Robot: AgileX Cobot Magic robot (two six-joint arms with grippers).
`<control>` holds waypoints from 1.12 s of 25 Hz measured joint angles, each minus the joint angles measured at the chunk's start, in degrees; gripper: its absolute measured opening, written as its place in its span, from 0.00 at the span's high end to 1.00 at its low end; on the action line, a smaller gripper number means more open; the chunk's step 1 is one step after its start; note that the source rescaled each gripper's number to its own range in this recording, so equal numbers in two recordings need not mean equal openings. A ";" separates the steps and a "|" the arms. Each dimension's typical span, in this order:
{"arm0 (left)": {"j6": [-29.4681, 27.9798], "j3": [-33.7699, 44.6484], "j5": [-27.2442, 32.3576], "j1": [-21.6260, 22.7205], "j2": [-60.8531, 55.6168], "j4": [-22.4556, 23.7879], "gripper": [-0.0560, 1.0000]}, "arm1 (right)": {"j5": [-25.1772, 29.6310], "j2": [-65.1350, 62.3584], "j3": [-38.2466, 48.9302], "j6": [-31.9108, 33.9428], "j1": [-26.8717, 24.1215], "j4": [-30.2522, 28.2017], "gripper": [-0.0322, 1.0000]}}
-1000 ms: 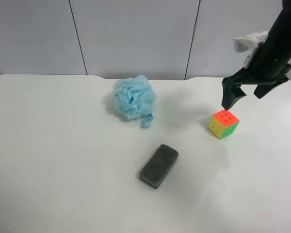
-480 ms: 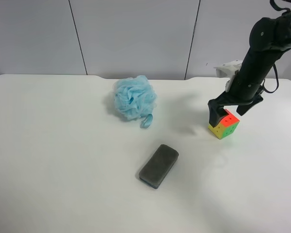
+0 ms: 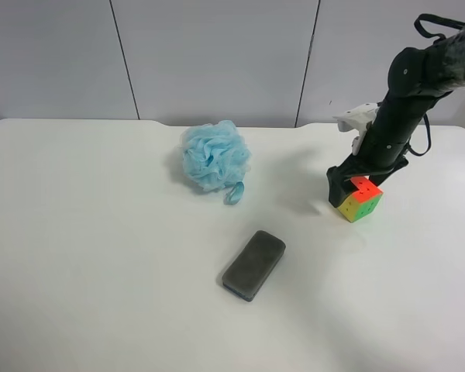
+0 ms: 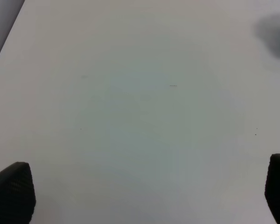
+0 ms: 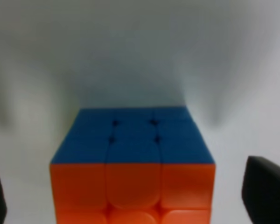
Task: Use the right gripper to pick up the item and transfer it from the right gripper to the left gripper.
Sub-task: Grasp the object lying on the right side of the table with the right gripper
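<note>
The puzzle cube (image 3: 359, 201) sits on the white table (image 3: 101, 256) at the exterior high view's right, showing orange, yellow and green faces. The right gripper (image 3: 358, 184), on a black arm with a white housing (image 3: 355, 118), is lowered over it. In the right wrist view the cube (image 5: 133, 163) shows blue and orange faces and lies between the two black fingers (image 5: 267, 196), with a gap on each side; the gripper (image 5: 133, 200) is open. The left gripper (image 4: 144, 191) is open over bare table and is out of the exterior high view.
A light-blue mesh puff (image 3: 213, 156) lies at the table's back middle. A grey rectangular pad (image 3: 253, 264) lies in front of it, left of the cube. The table's far edge meets a grey panelled wall (image 3: 217, 54).
The right arm has come down and toward the view's left, from above and behind the cube to straddling it. The cube, puff and pad have not moved.
</note>
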 joint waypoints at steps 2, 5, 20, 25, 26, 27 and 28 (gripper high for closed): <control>0.00 0.00 0.00 0.00 0.00 0.00 0.00 | -0.42 0.00 0.00 -0.64 0.00 0.00 0.04; 0.00 0.00 0.00 0.00 0.00 0.00 0.00 | -0.96 0.22 0.00 -0.84 0.00 0.13 0.12; 0.00 0.00 0.00 0.00 0.00 0.00 0.00 | 0.26 1.21 -0.05 -0.84 0.00 1.08 0.63; 0.00 0.00 0.00 0.00 0.00 0.00 0.00 | 0.52 1.21 -0.05 -0.84 0.00 1.08 0.96; 0.00 0.00 0.00 0.00 0.00 0.00 0.00 | 0.52 1.21 -0.05 -0.84 0.00 1.08 0.96; 0.00 0.00 0.00 0.00 0.00 0.00 0.00 | 0.52 1.21 -0.05 -0.84 0.00 1.08 0.96; 0.00 0.00 0.00 0.00 0.00 0.00 0.00 | 0.54 1.21 -0.05 -0.84 0.00 1.08 0.96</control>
